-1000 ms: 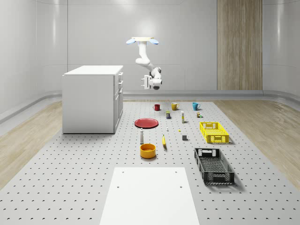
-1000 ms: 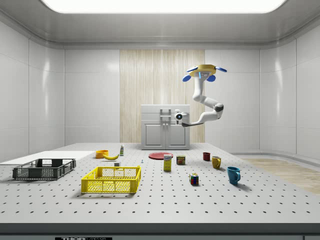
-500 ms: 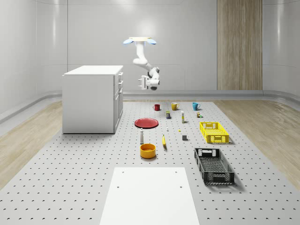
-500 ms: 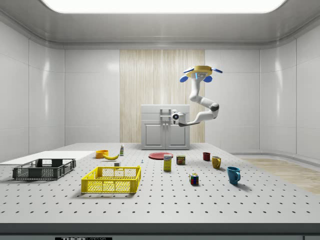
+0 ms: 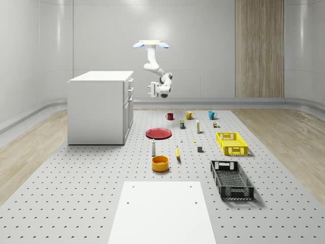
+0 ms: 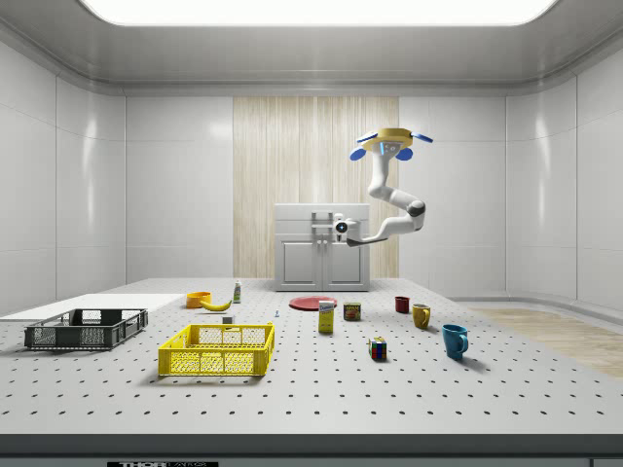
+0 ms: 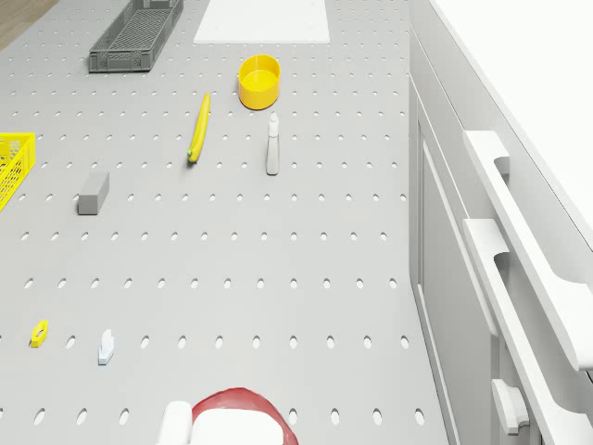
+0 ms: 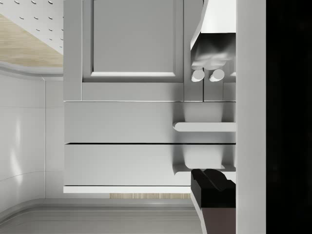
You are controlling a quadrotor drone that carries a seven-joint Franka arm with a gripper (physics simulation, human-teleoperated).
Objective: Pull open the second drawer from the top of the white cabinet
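Observation:
The white cabinet (image 5: 97, 108) stands on the pegboard floor at the whole-scene view's left, its drawers stacked on the face toward the drone. The drone (image 5: 152, 44) hovers beside that face, above the floor. Its arm bends down to the gripper (image 5: 151, 90), which is at drawer height, a short gap off the front. In the wrist view the gripper (image 8: 214, 119) is open, one white finger (image 8: 214, 34) and one dark finger (image 8: 214, 195) framing the second drawer's handle (image 8: 204, 126). From the drone, the top handle (image 7: 537, 241) and second handle (image 7: 505, 297) run along the cabinet front. The side view places the gripper (image 6: 329, 230) before the cabinet (image 6: 322, 261).
On the floor right of the cabinet lie a red plate (image 5: 159, 133), a bottle (image 5: 153, 148), an orange bowl (image 5: 160, 163) and a banana (image 5: 177, 152). Three mugs (image 5: 189, 115) stand farther back. A yellow crate (image 5: 231, 143), a black crate (image 5: 231, 179) and a white board (image 5: 162, 211) lie toward the front.
Over the last second the drone and arm shifted toward the cabinet, carrying the gripper closer to the drawer fronts. Since half a second ago almost nothing has moved.

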